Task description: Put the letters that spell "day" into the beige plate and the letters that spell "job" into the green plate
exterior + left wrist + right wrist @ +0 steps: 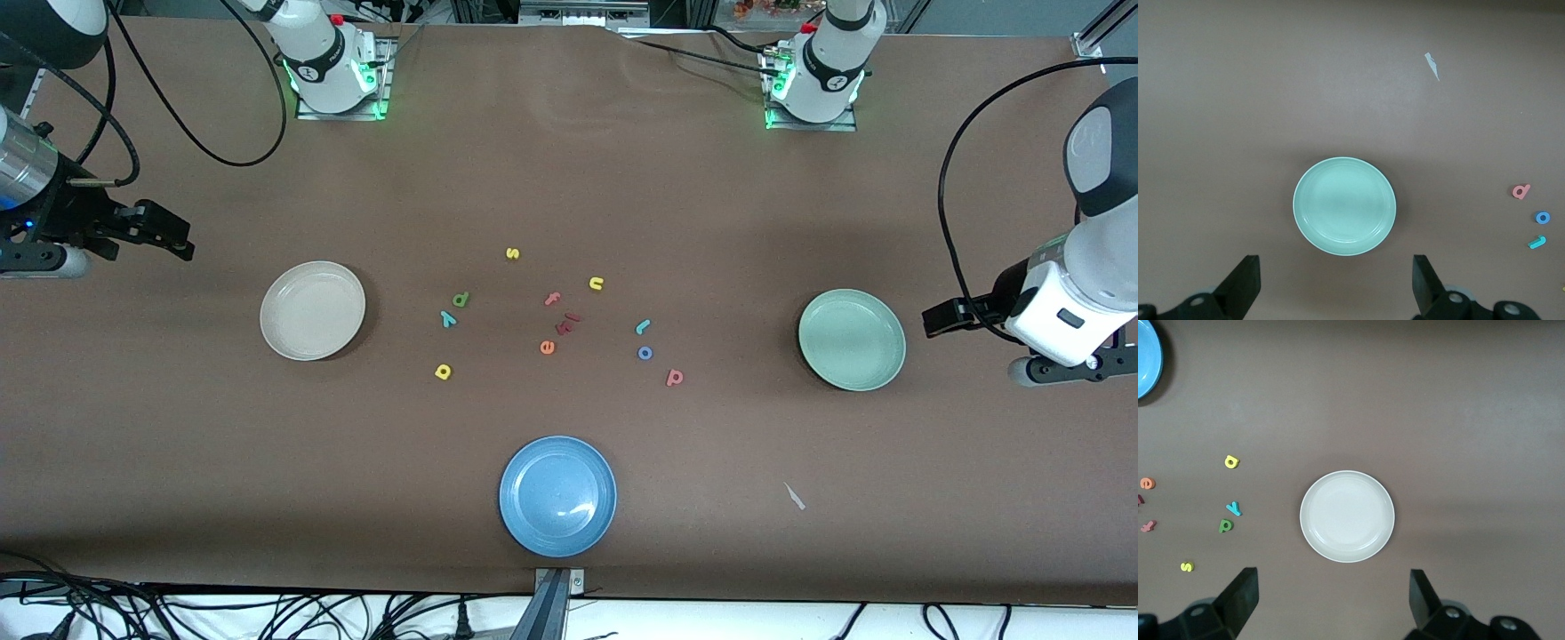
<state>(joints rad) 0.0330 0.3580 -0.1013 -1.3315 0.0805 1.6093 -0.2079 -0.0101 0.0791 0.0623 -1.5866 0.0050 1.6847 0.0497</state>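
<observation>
The beige plate lies empty toward the right arm's end, and the green plate lies empty toward the left arm's end. Between them, the olive d, teal y and yellow a lie on the table nearer the beige plate. The teal j, blue o and salmon b lie nearer the green plate. My right gripper hangs open and empty beside the beige plate. My left gripper hangs open and empty beside the green plate.
A blue plate sits near the front edge. Other loose letters lie in the middle: a yellow s, a yellow u, a pink f, an orange e and dark red pieces. A paper scrap lies nearer the camera than the green plate.
</observation>
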